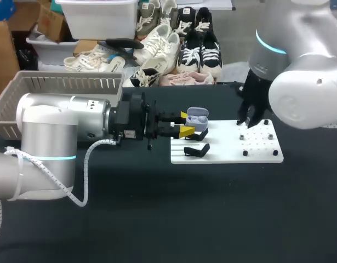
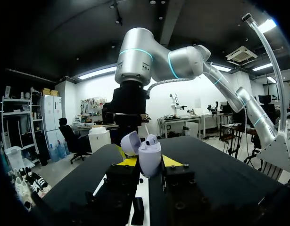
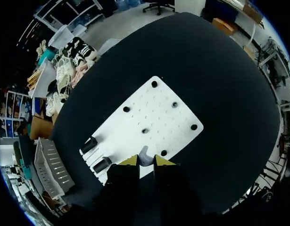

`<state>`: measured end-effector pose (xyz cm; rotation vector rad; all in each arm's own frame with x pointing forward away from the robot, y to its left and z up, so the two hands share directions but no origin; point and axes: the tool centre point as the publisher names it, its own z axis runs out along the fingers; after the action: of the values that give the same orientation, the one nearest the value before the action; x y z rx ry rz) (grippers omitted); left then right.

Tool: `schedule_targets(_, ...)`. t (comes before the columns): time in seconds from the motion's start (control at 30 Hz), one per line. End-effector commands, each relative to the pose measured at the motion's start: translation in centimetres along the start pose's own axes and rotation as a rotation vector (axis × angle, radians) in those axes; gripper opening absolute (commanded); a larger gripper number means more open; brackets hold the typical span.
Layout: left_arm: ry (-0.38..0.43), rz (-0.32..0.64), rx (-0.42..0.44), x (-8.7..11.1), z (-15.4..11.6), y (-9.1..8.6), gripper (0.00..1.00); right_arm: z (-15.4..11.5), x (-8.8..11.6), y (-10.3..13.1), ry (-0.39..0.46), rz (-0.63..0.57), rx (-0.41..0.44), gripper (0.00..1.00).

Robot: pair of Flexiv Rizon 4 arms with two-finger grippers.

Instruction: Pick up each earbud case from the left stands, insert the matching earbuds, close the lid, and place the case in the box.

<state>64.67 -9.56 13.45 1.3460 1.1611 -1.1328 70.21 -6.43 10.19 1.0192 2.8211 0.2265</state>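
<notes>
My left gripper [image 1: 186, 125] is shut on a lavender earbud case [image 1: 196, 117], held just above the left end of the white board [image 1: 228, 153]. In the left wrist view the case [image 2: 150, 160] sits upright between the yellow fingertips with its lid [image 2: 130, 142] swung open and one white earbud [image 2: 152, 139] seated inside. My right gripper [image 1: 249, 121] hangs over the board's right part. In the right wrist view my right gripper [image 3: 145, 161] pinches a small pale earbud [image 3: 144, 154] above the board's [image 3: 156, 113] near edge.
Black stands [image 1: 196, 149] sit at the board's left end, below the held case. Small black pegs [image 1: 245, 153] dot the board's right part. A grey slatted basket [image 1: 64, 83] stands at the table's back left, and in the right wrist view the basket [image 3: 50, 167] lies beyond the stands [image 3: 95, 155].
</notes>
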Motion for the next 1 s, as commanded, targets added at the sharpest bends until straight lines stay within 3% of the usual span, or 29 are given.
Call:
schedule_targets(0.03,-0.002,0.001,-0.002,0.1,0.0,0.0,0.00,-5.9,1.7,-1.5,0.029,-0.089,-0.050,0.00)
schedule_targets(0.27,-0.002,0.001,-0.002,0.1,0.0,0.0,0.00,-12.5,4.7,-0.9,0.088,-0.249,-0.072,0.00)
schedule_targets(0.53,-0.002,0.001,-0.002,0.1,0.0,0.0,0.00,-16.9,9.1,0.3,0.131,-0.409,-0.066,0.00)
schedule_targets(0.73,-0.002,0.001,-0.002,0.1,0.0,0.0,0.00,-16.5,11.8,2.1,0.152,-0.505,-0.083,0.00)
schedule_targets(1.0,-0.002,0.001,-0.002,0.1,0.0,0.0,0.00,-15.5,13.7,4.4,0.186,-0.639,-0.072,0.00)
